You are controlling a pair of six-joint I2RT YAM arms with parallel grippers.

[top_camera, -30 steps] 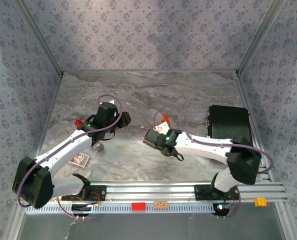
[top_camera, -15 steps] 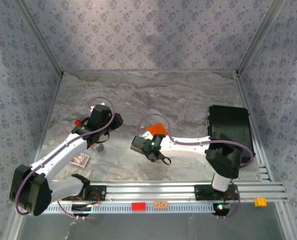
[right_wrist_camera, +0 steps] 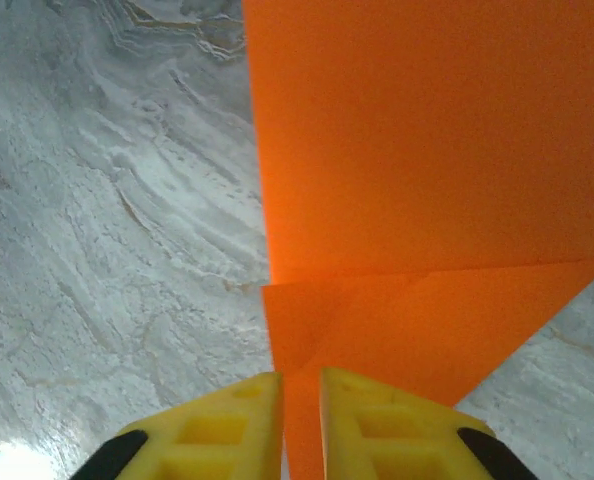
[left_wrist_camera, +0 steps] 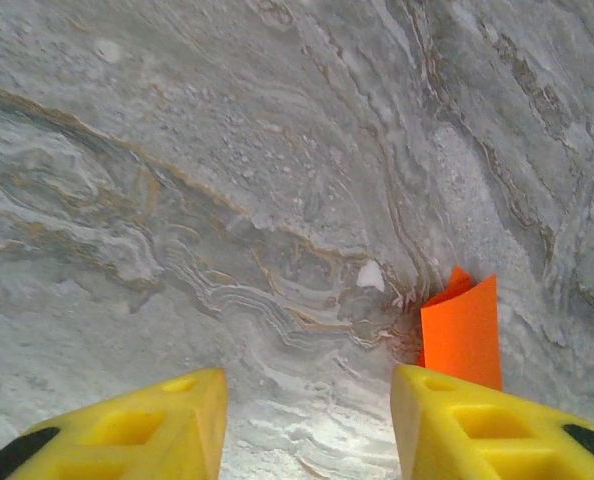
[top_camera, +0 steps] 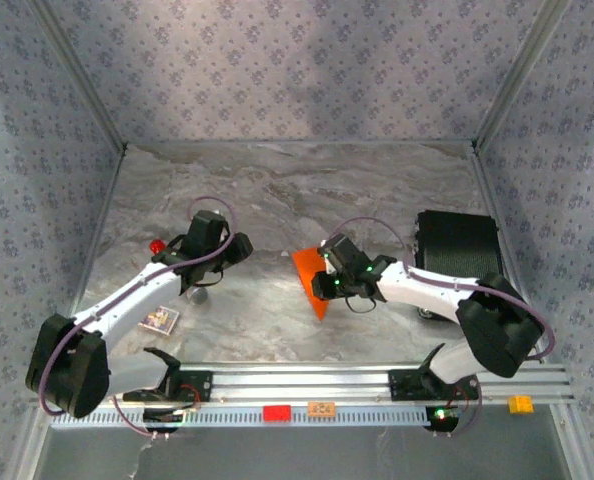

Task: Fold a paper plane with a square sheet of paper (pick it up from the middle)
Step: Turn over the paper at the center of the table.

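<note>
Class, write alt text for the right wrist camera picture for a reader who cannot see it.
The right gripper is closing on the near edge of folded orange paper with yellow fingers. The paper spreads away over a grey marbled table.

The left gripper stands spread wide, while the right gripper is closing on the orange paper.

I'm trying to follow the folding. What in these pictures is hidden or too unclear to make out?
Top view: the right arm covers part of the orange paper.
Right wrist view: the paper runs off the top and right edges.
Left wrist view: a finger of the left hand cuts off its bottom.
Top view: the small card is too small to read.
</note>
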